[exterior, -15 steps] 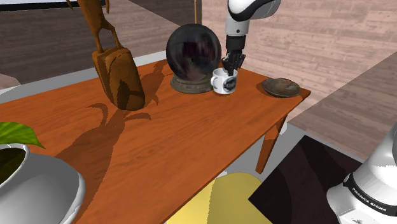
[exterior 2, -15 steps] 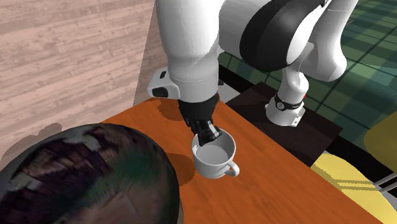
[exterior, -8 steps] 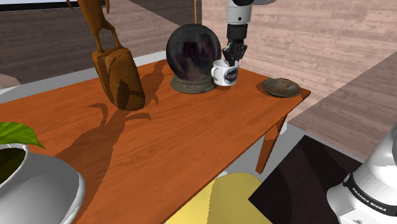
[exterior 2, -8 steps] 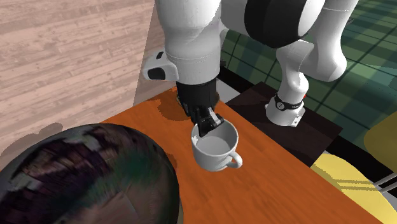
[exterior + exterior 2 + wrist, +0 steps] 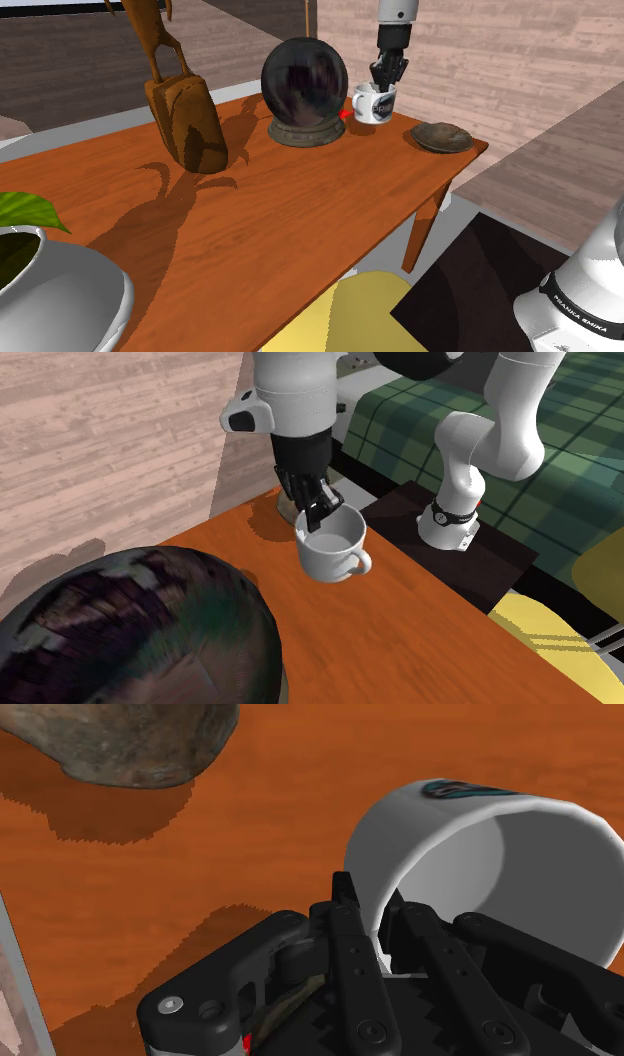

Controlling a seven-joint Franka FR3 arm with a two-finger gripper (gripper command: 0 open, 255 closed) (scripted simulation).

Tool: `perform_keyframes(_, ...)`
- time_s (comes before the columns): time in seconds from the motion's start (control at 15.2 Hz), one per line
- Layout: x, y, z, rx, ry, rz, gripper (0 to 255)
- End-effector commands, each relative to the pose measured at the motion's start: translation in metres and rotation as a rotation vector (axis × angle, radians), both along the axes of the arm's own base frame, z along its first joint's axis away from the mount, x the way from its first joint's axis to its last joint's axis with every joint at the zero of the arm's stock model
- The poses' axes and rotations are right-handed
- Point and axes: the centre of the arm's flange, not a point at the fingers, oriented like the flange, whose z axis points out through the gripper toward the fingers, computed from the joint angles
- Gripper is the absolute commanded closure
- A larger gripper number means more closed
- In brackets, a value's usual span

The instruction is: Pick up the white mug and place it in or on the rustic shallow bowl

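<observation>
The white mug [image 5: 376,104] with a dark logo hangs in the air above the wooden table, between the dark globe and the shallow brown-grey bowl [image 5: 441,137]. My black gripper [image 5: 386,84] is shut on the mug's rim, one finger inside and one outside. From the second exterior view the mug [image 5: 333,547] hangs under the gripper [image 5: 316,519] with its handle pointing away from the arm. In the wrist view the fingers [image 5: 352,954] clasp the mug's wall [image 5: 460,854], and the bowl's edge [image 5: 130,744] lies beyond on the table.
A dark glass globe on a base [image 5: 304,90] stands close beside the mug. A tall carved wooden figure [image 5: 180,105] stands further along the table [image 5: 300,220]. A white pot with a plant [image 5: 50,290] sits at the near corner. The bowl lies near the table's edge.
The gripper has lifted the mug off the table and carried it toward the shoulder view's right, closer to the bowl.
</observation>
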Motion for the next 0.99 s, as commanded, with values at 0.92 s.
perform_keyframes(0.92,-0.113,-0.178,0.01,0.001,0.0,0.001,255)
